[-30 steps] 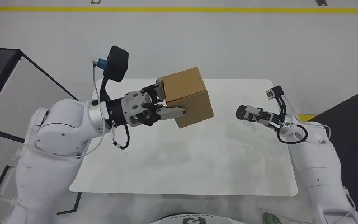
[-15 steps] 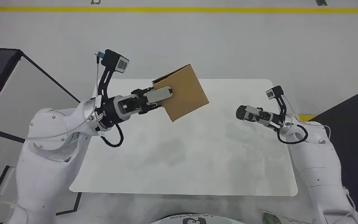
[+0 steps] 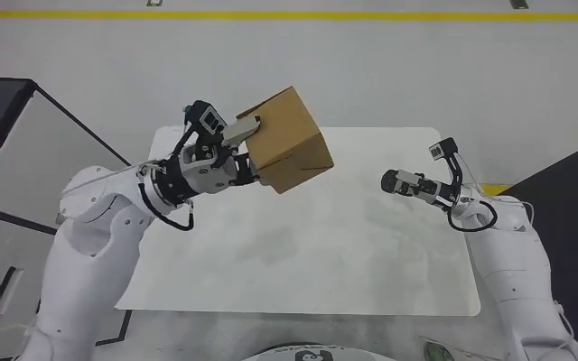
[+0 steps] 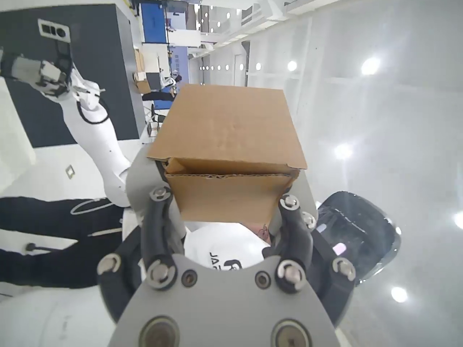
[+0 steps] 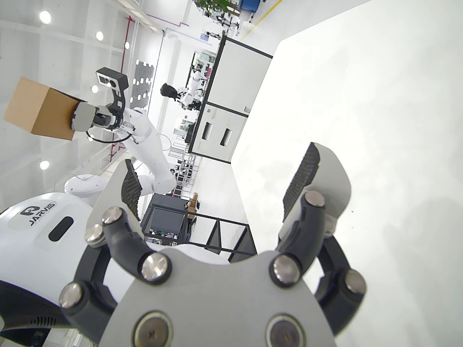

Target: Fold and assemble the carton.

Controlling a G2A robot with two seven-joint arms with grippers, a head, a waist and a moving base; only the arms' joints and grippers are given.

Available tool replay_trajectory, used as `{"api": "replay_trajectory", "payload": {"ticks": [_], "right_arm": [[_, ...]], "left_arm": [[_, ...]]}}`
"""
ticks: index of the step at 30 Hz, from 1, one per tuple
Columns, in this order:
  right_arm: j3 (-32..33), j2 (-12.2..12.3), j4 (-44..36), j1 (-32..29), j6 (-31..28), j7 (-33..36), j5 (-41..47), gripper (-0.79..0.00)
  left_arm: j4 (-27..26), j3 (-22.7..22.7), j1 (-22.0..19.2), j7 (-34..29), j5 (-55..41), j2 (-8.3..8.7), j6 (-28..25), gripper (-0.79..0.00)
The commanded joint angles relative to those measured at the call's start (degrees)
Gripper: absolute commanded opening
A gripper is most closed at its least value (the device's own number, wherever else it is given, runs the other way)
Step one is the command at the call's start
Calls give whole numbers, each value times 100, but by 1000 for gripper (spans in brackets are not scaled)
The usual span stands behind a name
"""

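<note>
carton [image 3: 287,137] turned, L gripper [image 3: 244,149] clamped on it

Nothing legible found but "JARVIS" on the robot's white body. The carton [image 3: 287,137] shows plain brown faces with no readable text, label or number in the top or left wrist views. The table [image 3: 379,262] surface carries no sign. Anything printed in the hall behind is too small to read.

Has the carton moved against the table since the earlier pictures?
Yes. The carton, held in the left pincer, has turned and shifted toward the far edge of the table and the yellow line beyond it.
</note>
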Motion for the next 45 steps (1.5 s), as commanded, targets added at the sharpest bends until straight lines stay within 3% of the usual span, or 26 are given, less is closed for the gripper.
{"api": "replay_trajectory", "payload": {"ticks": [1,8,16,25,30,37,45], "right_arm": [[0,0,0,0,0,0,0,0],[0,0,0,0,0,0,0,0],[0,0,0,0,0,0,0,0],[0,0,0,0,0,0,0,0],[0,0,0,0,0,0,0,0],[0,0,0,0,0,0,0,0],[0,0,0,0,0,0,0,0]], "left_arm": [[-43,-49,-35,105,39,-3,-133,-785],[14,-27,57,248,-294,-30,-215,-785],[162,42,184,844,-2328,-98,852,-785],[246,84,205,1386,-3172,-116,1572,-785],[260,39,220,1522,-3383,-123,1660,-785],[148,-9,189,1190,-2643,-115,1412,-785],[437,163,39,-625,-1309,-101,534,-785]]}}
